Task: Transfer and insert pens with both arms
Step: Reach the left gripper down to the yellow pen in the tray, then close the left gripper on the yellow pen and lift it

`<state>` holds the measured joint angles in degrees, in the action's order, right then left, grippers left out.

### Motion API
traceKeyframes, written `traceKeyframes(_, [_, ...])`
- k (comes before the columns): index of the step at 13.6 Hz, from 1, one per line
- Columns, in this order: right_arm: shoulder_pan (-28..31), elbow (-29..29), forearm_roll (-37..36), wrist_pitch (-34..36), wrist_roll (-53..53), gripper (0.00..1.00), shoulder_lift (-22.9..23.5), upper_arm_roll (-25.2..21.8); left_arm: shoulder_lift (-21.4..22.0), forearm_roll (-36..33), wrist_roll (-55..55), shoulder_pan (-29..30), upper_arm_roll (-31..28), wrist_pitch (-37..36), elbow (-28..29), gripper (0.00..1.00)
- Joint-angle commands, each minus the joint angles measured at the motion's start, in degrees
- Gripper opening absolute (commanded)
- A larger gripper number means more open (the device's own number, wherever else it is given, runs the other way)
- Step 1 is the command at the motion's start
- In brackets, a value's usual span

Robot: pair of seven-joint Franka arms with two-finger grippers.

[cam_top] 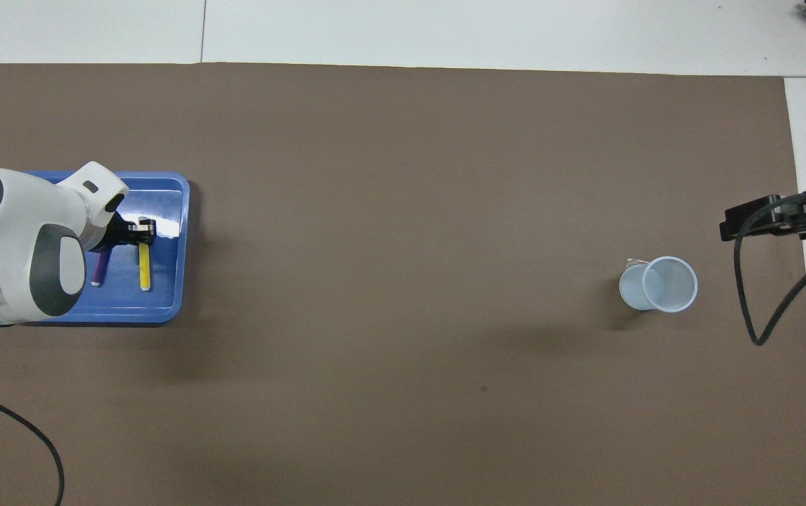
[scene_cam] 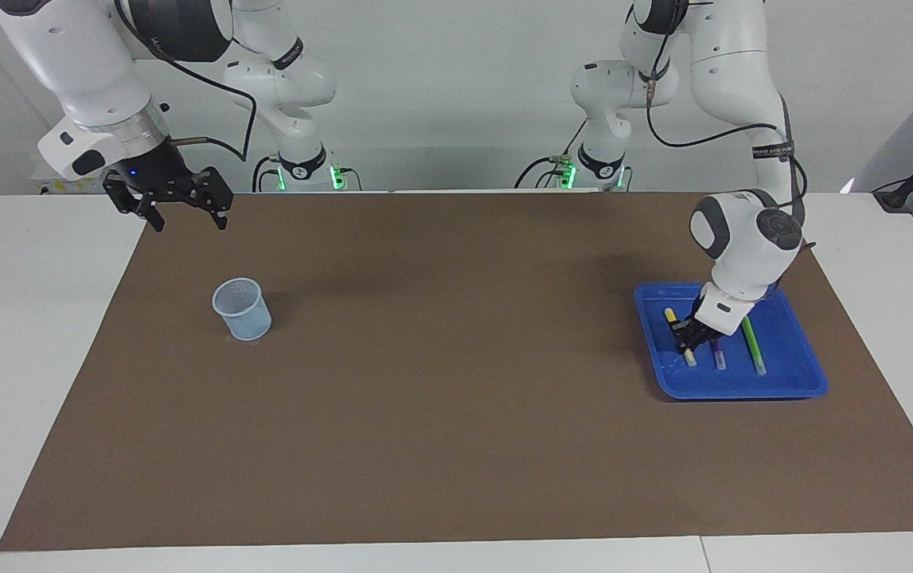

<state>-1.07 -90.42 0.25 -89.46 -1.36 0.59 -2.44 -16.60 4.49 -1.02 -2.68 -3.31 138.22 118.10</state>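
Left end effector (scene_cam: 688, 337) is down inside the blue tray (scene_cam: 790, 382) at the left arm's end of the counter (scene_cam: 456, 446), its fingertips closed together on the yellow pen (scene_cam: 680, 336) nearer its capped end. That pen lies flat on the tray floor. The purple pen (scene_cam: 717, 356) lies just beside it and the green pen (scene_cam: 753, 345) lies next again, closer to the counter's end; all three run roughly parallel, pale caps pointing away from the robots.

Right end effector (scene_cam: 182, 208) hangs in the air over the brown mat (scene_cam: 456, 477) at the right arm's end, its fingers spread wide and holding nothing; this arm waits. A pale blue mesh cup (scene_cam: 242, 309) stands upright on the mat at that same end.

In the overhead view the left arm's wrist covers the green pen entirely and the upper part of the purple pen (cam_top: 100, 270). The right end effector (cam_top: 761, 219) shows there only in part, cut off at the frame edge.
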Motion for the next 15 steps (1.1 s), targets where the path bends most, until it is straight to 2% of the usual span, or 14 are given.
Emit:
traceKeyframes(1, [-0.3,-0.2,-0.4,0.0,0.6,1.0,-0.1,-0.4,-0.4,1.0,-0.4,-0.5,-0.2,0.5,1.1,0.0])
traceKeyframes(3, [-0.3,-0.2,-0.4,0.0,0.6,1.0,-0.1,-0.4,-0.4,1.2,0.0,-0.4,-0.1,-2.8,-1.4,0.0])
traceKeyframes(6, [-0.3,-0.2,-0.4,0.0,0.6,1.0,-0.1,-0.4,0.0,1.9,0.8,-0.5,-0.1,-11.9,-7.0,0.0])
traceKeyframes(15, [-0.3,-0.2,-0.4,0.0,0.6,1.0,-0.1,-0.4,6.5,7.1,22.6,-0.7,3.7,-36.6,-19.9,0.0])
